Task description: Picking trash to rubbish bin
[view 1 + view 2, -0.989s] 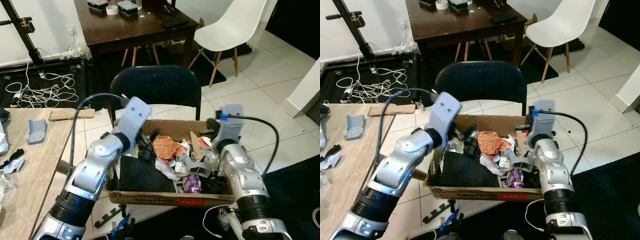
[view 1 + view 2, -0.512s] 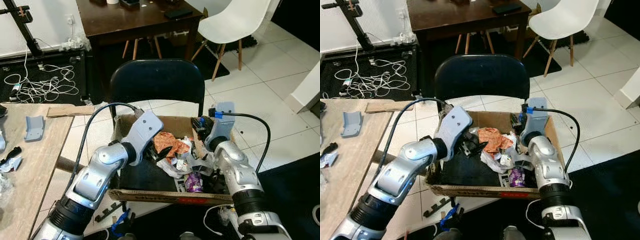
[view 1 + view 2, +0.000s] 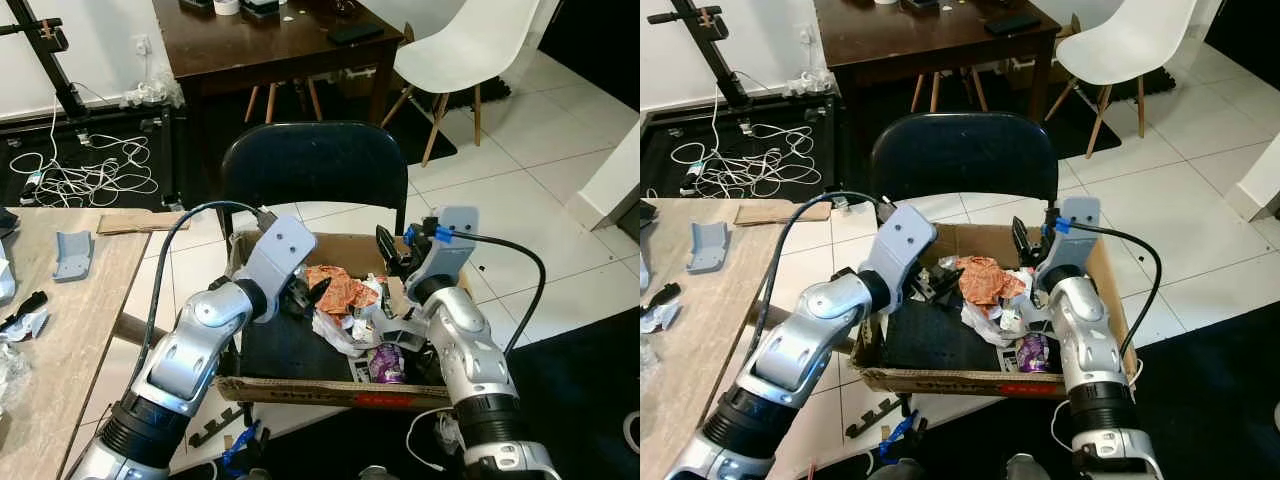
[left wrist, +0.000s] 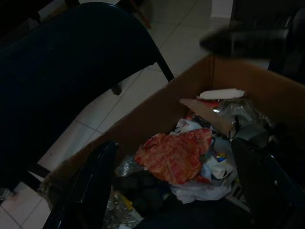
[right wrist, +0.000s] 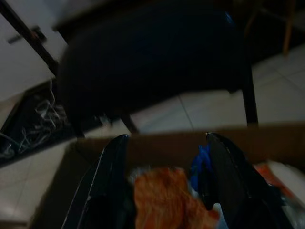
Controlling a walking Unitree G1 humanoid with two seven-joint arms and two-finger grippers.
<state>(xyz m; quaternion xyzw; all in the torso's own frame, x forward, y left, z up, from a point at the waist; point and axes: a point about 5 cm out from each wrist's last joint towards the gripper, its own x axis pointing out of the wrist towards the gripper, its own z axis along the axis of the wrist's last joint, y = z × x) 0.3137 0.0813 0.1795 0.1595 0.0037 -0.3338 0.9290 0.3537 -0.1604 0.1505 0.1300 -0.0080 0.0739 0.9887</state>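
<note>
Two grippers are poised over the box [image 3: 330,392] serving as the bin. Left gripper [image 3: 308,297] is spread wide, empty, presumably after a drop. Right gripper [image 5: 167,183] is spread wide too, a blue piece clinging to one finger. Trash [image 3: 338,290] is heaped inside, orange wrapper on top.

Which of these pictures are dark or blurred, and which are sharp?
Left and right eye views: bright and sharp; the box and orange wrapper read clearly. Left wrist view: dim, with a blurred dark shape near the top. Right wrist view: darker and soft, the chair almost black.
</note>
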